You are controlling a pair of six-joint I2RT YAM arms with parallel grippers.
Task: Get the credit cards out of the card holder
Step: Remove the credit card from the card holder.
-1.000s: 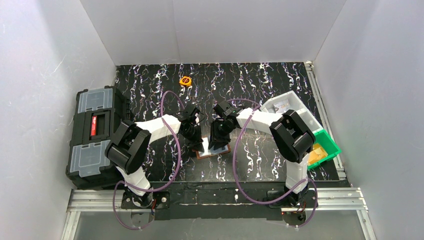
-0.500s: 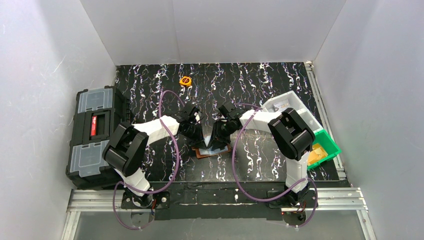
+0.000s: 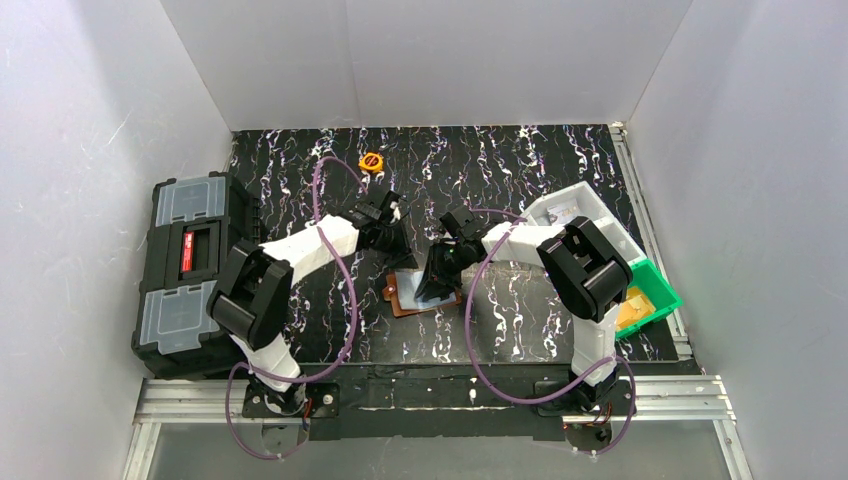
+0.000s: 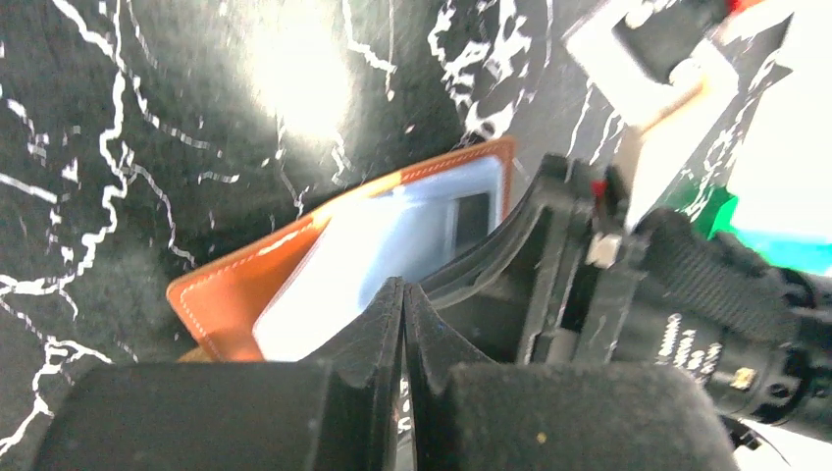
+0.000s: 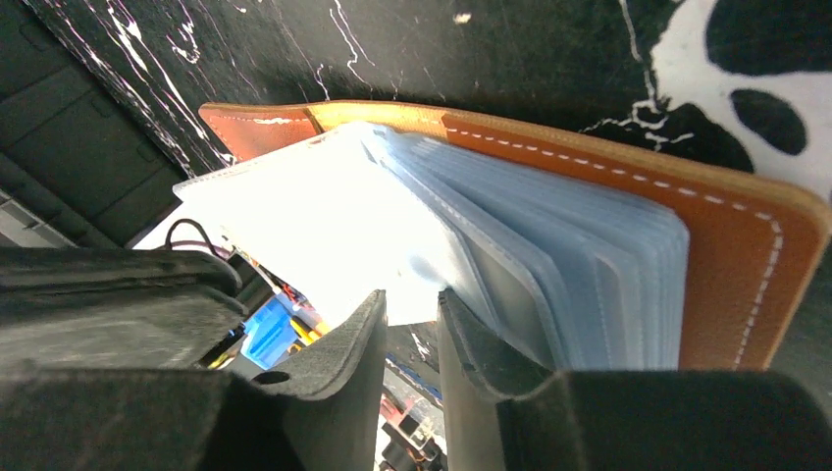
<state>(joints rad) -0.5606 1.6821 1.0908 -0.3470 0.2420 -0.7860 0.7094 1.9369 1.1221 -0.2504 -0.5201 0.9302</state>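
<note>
The card holder (image 3: 412,295) is a brown leather wallet lying open on the black marbled table, its pale blue-grey clear pockets facing up. In the right wrist view its pockets (image 5: 549,226) fan out over the brown leaf (image 5: 746,255). My right gripper (image 3: 437,283) is down on the wallet's right half with its jaws a narrow gap apart and nothing between them (image 5: 412,304); one finger presses against the pocket stack. My left gripper (image 3: 391,238) is shut and empty, just behind and left of the wallet (image 4: 235,289). No credit card shows clearly outside the pockets.
A big black toolbox (image 3: 190,262) with grey lids stands at the left. A small round orange object (image 3: 371,161) lies at the back. A white bin (image 3: 583,212) and a green bin (image 3: 652,296) stand at the right, close to the right arm.
My left gripper has pulled back up and toward the far wall, off the wallet. The wallet's pockets now show more. My right gripper stays down on the wallet.
</note>
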